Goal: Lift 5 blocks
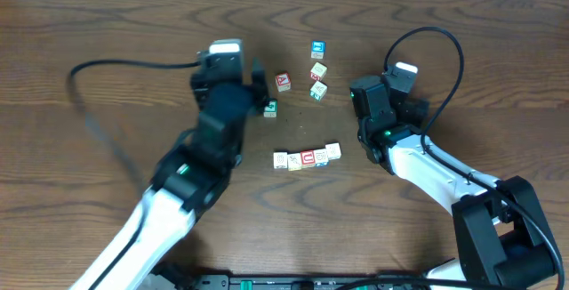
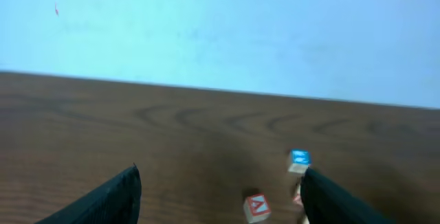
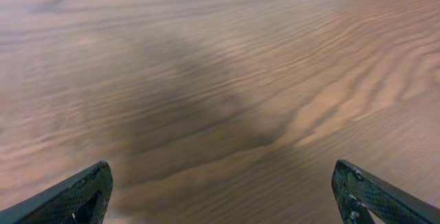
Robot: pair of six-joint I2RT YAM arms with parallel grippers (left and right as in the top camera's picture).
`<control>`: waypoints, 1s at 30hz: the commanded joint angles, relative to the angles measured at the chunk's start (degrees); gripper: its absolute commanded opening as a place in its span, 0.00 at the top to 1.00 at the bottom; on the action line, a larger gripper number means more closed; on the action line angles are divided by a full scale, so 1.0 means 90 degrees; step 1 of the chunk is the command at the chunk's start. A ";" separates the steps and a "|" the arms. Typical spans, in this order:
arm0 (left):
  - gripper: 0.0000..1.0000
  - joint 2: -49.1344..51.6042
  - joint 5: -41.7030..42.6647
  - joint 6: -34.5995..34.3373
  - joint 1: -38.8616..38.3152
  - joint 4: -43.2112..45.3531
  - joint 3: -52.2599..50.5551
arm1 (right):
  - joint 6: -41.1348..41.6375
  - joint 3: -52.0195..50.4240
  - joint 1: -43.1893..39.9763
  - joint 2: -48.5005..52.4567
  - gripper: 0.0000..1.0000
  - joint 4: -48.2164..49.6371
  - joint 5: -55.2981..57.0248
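The left gripper (image 2: pixel 221 177) is released, with its two dark fingers (image 2: pixel 103 200) standing wide apart and nothing between them. In its wrist view it points toward the far edge of the table (image 1: pixel 107 23) and a pale wall (image 2: pixel 206 31). On the wood ahead of it lie the red "A" cube (image 2: pixel 256 207) and, farther and to the right, the blue cube (image 2: pixel 299 159). The right gripper (image 3: pixel 221 168) is also released, its fingers wide apart, and only bare wood shows between them.

Seen from overhead, the five blocks (image 1: pixel 307 157) lie in a short row on the table, side by side and touching, between the two arms and on the near side of both grippers. The middle one has a red-outlined letter on its top face. The right end of the row sits a little farther than the left end. No gripper touches the row.

The green-faced cube (image 1: pixel 270 108) lies just beside the left arm, on its right. Two pale cubes (image 1: pixel 318 71) lie between the blue cube and the row.
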 commanded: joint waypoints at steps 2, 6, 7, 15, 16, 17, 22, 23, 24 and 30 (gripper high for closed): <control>0.25 -0.0835 0.0296 0.0158 -0.0032 -0.0646 0.0126 | -0.0049 0.0053 -0.0005 0.0051 0.01 0.0000 -0.1020; 0.25 -0.1239 0.0461 0.0134 -0.0034 -0.1268 0.0126 | -0.0046 0.0053 -0.0005 0.0051 0.01 0.0000 -0.1421; 0.25 -0.1280 0.0440 0.0138 -0.0024 -0.1217 0.0126 | -0.0046 0.0053 -0.0005 0.0051 0.01 0.0000 -0.1472; 0.25 -0.1316 0.0648 0.0330 0.0590 -0.1326 0.0126 | -0.0046 0.0053 -0.0005 0.0049 0.01 -0.0002 -0.1528; 0.25 -0.1350 0.0760 0.0335 0.0675 -0.1379 0.0126 | -0.0046 0.0053 -0.0005 0.0049 0.01 0.0000 -0.1528; 0.25 -0.1384 0.0833 0.0335 0.0789 -0.1401 0.0124 | -0.0046 0.0053 -0.0005 0.0049 0.01 0.0000 -0.1528; 0.25 -0.2176 0.1977 0.0376 0.2064 -0.1239 -0.0182 | -0.0046 0.0053 -0.0005 0.0049 0.01 -0.0002 -0.1528; 0.25 -0.2477 0.2220 0.0374 0.2339 -0.1197 -0.0328 | -0.0046 0.0053 -0.0005 0.0051 0.01 -0.0002 -0.1528; 0.25 -0.2761 0.2302 0.0374 0.2533 -0.1192 -0.0466 | -0.0046 0.0053 -0.0005 0.0049 0.01 0.0000 -0.1528; 0.25 -0.4942 0.2123 0.0379 0.3043 -0.1107 -0.1899 | -0.0049 0.0053 -0.0010 0.0049 0.01 0.0000 -0.1547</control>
